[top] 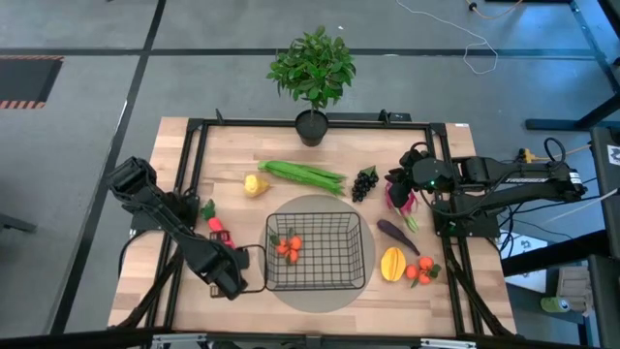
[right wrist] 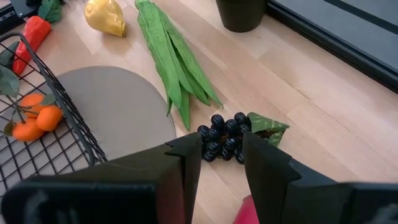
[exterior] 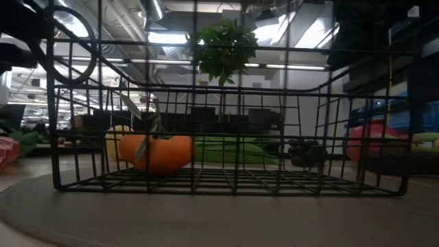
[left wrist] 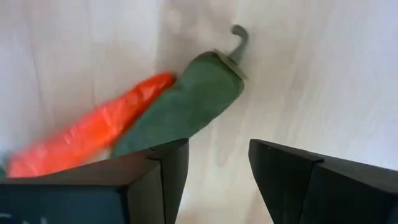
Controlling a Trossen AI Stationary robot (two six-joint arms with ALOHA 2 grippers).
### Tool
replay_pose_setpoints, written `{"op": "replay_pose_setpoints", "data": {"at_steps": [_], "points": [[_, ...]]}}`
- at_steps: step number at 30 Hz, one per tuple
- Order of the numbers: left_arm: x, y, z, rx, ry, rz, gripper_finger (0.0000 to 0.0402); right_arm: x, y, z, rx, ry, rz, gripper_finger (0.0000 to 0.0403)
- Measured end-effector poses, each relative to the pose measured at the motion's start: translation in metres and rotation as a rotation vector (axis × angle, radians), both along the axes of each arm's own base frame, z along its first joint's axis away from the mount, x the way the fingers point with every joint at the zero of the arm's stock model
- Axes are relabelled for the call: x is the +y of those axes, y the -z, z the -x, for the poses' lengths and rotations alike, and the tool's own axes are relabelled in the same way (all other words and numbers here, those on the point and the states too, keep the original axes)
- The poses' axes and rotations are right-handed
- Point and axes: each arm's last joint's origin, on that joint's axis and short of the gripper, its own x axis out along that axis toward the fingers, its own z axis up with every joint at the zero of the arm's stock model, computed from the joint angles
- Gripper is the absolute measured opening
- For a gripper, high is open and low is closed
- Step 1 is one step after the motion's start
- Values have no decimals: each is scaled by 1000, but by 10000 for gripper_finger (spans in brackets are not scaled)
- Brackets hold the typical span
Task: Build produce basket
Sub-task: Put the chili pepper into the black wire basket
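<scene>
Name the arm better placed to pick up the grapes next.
Right. The right gripper hangs open just beside the grapes, while the left gripper is across the table, over the chili.

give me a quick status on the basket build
Left gripper open over the red chili. Right gripper open near the black grapes. Basket holds only tangerines. Nothing blocking.
</scene>
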Motion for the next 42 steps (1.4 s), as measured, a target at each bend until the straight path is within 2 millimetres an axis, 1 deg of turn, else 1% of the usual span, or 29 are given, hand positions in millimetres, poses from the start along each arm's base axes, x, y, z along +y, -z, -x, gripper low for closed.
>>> {"op": "replay_pose_setpoints", "data": {"at_steps": [2,4,9,17,21,25,27,30,33,37,42], "points": [[1,2,1,-1,116,-21,158,0,0,0,0,0,0,110],[1,4,1,-3,197,-29,158,0,0,0,0,0,0,110],[4,7,2,-12,313,-92,158,0,0,0,0,0,0,110],[3,7,3,-33,326,-135,158,0,0,0,0,0,0,110],[3,16,4,-6,340,-156,158,0,0,0,0,0,0,110],[6,24,11,20,361,-183,158,0,0,0,0,0,0,110],[8,28,14,26,335,-187,158,0,0,0,0,0,0,110],[10,31,16,23,228,-189,158,0,0,0,0,1,0,110],[8,32,19,14,151,-183,158,0,0,0,0,1,-1,110],[4,32,24,22,125,-167,158,0,0,0,0,1,-1,110],[-2,32,30,3,-48,-146,158,0,0,0,0,1,-1,110]]}}
